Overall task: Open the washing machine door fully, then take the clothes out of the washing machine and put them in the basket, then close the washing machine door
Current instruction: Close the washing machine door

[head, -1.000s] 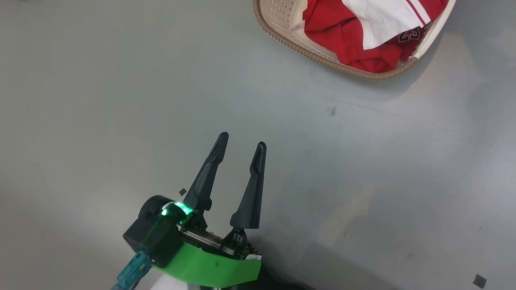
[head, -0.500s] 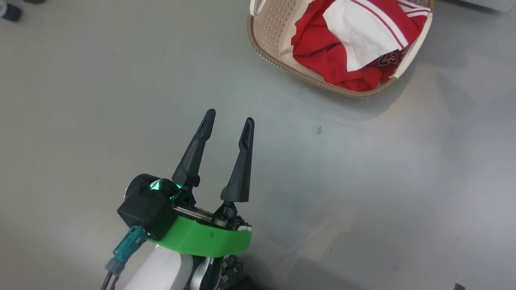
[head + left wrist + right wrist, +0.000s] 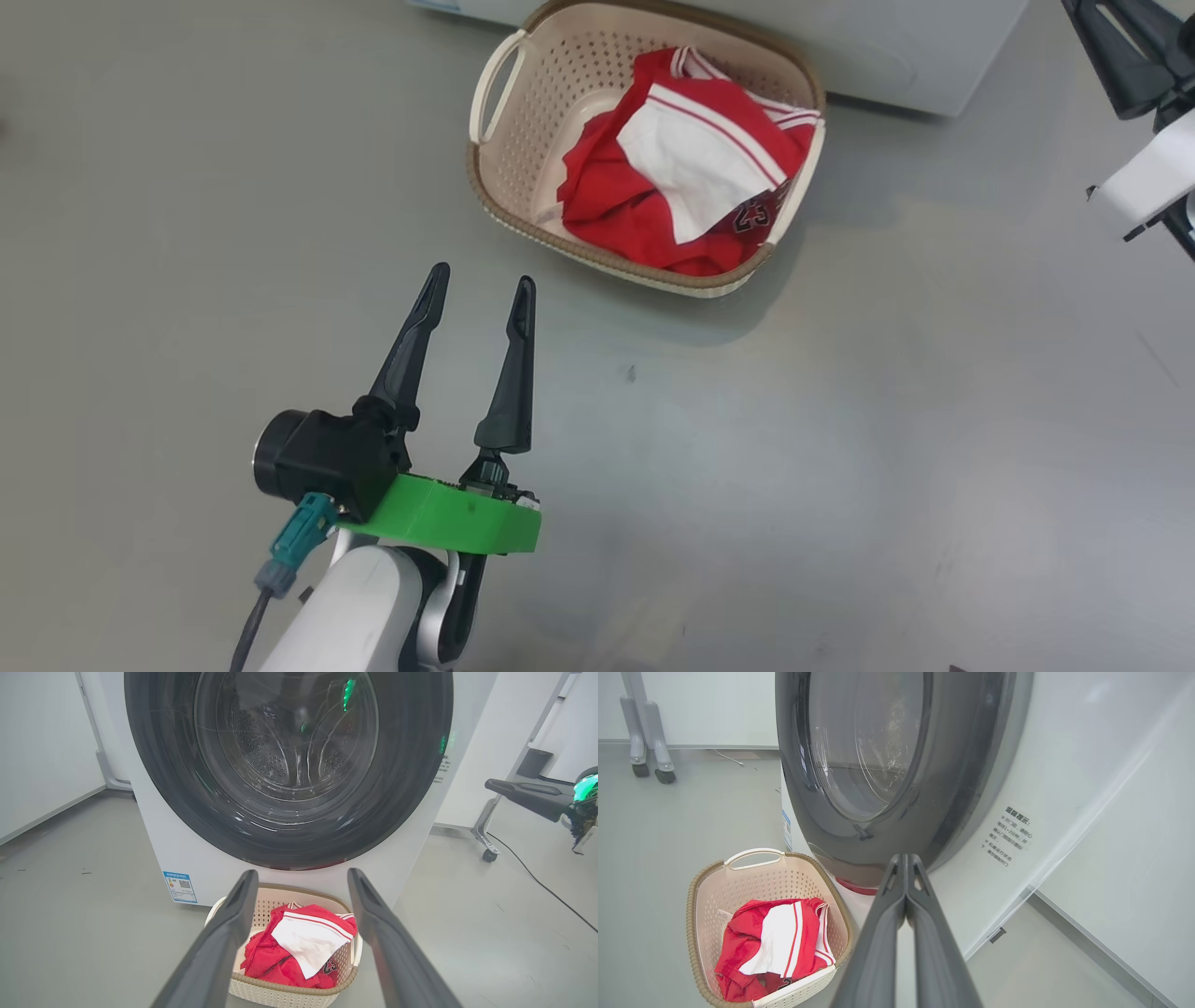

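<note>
Clothes (image 3: 607,210) lie in the basket (image 3: 541,121) before the closed washing machine door (image 3: 289,765); left gripper (image 3: 481,277) gapes empty, right gripper (image 3: 904,858) is pinched together, empty.

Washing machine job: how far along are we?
Done: nothing yet; the clothes lie in the basket, and the washing machine door looks shut. In hand: nothing; the left tool is open and empty, the right tool shut on nothing. Left: the whole job.
</note>
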Controlling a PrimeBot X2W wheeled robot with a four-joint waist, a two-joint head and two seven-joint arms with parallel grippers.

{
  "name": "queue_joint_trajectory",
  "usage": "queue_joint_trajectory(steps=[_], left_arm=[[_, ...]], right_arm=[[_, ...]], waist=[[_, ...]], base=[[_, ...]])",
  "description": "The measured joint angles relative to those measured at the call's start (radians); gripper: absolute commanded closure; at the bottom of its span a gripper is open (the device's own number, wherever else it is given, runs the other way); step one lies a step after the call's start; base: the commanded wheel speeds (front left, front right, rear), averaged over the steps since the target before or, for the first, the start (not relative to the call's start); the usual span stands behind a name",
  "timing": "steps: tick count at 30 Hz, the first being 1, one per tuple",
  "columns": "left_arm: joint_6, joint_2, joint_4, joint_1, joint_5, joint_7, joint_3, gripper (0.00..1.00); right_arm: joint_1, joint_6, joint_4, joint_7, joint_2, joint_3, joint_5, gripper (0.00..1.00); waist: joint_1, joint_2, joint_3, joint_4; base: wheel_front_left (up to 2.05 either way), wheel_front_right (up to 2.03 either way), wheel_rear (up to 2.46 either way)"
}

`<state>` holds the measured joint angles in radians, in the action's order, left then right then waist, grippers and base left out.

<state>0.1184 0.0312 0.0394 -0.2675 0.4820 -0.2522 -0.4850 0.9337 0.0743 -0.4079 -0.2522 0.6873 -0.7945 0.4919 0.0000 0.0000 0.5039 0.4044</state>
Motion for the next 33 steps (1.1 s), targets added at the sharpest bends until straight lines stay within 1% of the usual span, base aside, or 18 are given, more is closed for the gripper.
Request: queue_joint_trajectory(steps=[6, 12, 15, 17, 20, 24, 30, 33], left_arm=[[0.0, 0.001, -0.051, 0.002, -0.01, 0.0, 0.02, 0.0], [0.0, 0.002, -0.095, 0.019, -0.02, 0.0, 0.03, 0.0], [0.0, 0.002, -0.108, 0.036, -0.02, 0.0, 0.042, 0.0], [0.0, 0.002, -0.117, 0.05, -0.02, 0.0, 0.06, 0.0], [0.0, 0.003, -0.133, 0.072, -0.022, 0.0, 0.077, 0.0], [-0.002, 0.004, -0.147, 0.093, -0.025, 0.0, 0.096, 0.0], [-0.025, 0.004, -0.16, 0.116, -0.025, 0.0, 0.116, 0.0], [-0.029, 0.006, -0.161, 0.13, -0.025, 0.0, 0.13, 0.0]], right_arm=[[-0.101, -0.039, 0.031, 0.0, -0.052, 0.099, 0.073, 1.0], [-0.235, -0.07, 0.055, 0.0, -0.073, 0.193, 0.121, 1.0], [-0.293, -0.087, 0.081, 0.0, -0.094, 0.24, 0.133, 1.0], [-0.332, -0.092, 0.093, 0.0, -0.109, 0.269, 0.143, 1.0], [-0.39, -0.111, 0.11, 0.0, -0.136, 0.311, 0.157, 1.0], [-0.463, -0.126, 0.131, 0.0, -0.157, 0.358, 0.162, 1.0], [-0.583, -0.148, 0.144, 0.0, -0.174, 0.439, 0.166, 1.0], [-0.649, -0.151, 0.147, 0.0, -0.191, 0.471, 0.166, 1.0]], waist=[[0.0, 0.0, -0.081, -0.068], [0.0, 0.0, -0.162, -0.13], [0.0, 0.0001, -0.203, -0.157], [0.0, 0.0, -0.23, -0.174], [0.0, 0.0, -0.268, -0.201], [-0.0001, 0.0, -0.314, -0.235], [0.0, 0.0, -0.38, -0.28], [-0.0001, 0.0, -0.409, -0.298]], base=[[0.0, 0.0, 0.0], [0.0, 0.0, 0.0], [0.0, 0.0, 0.0], [0.0, 0.0, 0.0], [0.0, 0.0, 0.0], [0.0, 0.0, 0.0], [0.0, 0.0, 0.0], [0.0, 0.0, 0.0]])
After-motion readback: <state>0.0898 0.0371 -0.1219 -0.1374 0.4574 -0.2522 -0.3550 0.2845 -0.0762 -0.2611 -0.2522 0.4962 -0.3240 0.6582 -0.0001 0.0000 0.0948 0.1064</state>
